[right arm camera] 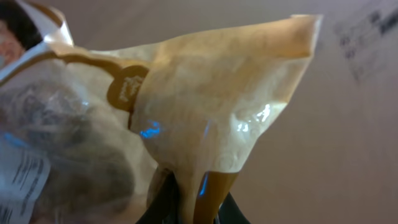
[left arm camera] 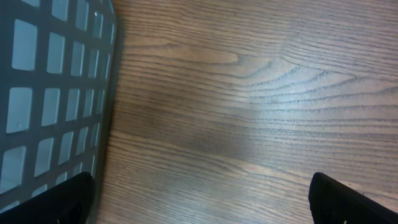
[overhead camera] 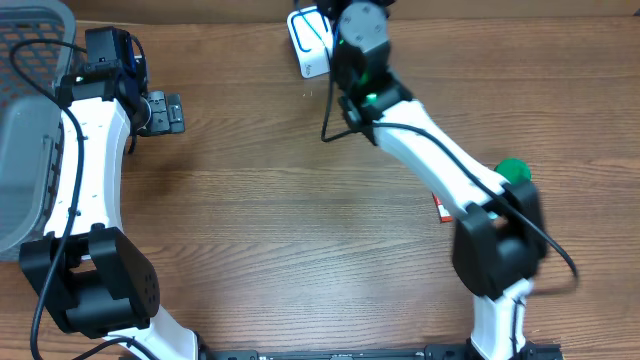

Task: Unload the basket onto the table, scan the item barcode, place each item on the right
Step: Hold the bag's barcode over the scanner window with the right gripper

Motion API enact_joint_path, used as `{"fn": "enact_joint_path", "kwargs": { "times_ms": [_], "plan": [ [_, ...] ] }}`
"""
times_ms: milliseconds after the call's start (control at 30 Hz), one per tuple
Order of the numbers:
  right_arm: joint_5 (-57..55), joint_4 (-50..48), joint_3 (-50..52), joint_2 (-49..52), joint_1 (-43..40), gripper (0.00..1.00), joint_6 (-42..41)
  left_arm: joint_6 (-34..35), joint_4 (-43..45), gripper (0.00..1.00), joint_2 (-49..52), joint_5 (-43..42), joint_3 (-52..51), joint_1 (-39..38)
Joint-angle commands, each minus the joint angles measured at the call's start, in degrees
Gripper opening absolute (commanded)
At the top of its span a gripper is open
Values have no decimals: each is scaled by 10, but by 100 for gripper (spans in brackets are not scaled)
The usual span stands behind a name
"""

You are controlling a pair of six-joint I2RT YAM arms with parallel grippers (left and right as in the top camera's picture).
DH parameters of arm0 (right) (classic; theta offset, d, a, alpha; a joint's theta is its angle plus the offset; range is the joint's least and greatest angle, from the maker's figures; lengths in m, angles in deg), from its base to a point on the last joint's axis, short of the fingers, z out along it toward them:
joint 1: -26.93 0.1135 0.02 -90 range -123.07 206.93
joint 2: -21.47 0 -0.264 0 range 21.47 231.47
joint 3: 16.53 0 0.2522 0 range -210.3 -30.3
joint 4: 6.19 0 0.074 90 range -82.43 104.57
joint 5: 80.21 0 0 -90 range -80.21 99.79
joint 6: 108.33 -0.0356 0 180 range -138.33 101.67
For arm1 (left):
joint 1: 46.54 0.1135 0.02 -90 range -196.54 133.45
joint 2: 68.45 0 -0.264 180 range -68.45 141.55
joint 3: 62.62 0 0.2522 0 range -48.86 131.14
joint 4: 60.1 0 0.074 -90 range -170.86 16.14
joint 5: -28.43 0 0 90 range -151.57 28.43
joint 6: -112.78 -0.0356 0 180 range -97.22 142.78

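Right gripper (right arm camera: 189,205) pinches the lower edge of our tan pouch (right arm camera: 205,106), held at the far middle of the table (overhead camera: 270,200). In the wrist view its long axis runs lower-left to upper-right, free corner up-right. Overhead we lose it under the wrist, a white blue-edged object (overhead camera: 308,45) just beside; left gripper (overhead camera: 178,113) gapes wide, empty, near the grey basket (overhead camera: 30,130), well apart.

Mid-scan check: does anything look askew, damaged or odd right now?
The tan snack bag is pinched by a crumpled edge in the shut right jaws, creased and glary; no barcode is readable in the wrist view. A red item lies mostly hidden under the right arm. Nothing looks spilled.
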Motion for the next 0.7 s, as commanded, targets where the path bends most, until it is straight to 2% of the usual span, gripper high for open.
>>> {"fn": "enact_joint_path", "kwargs": {
  "times_ms": [0,300,667],
  "plan": [
    [-3,-75,-7,59,-2,3,117,-11,1,100,0,3,10,0],
    [-12,-162,-7,142,-4,4,118,-11,1,100,0,3,10,0],
    [49,-163,-7,166,-15,4,116,-11,2,100,0,3,10,0]
  ]
}}
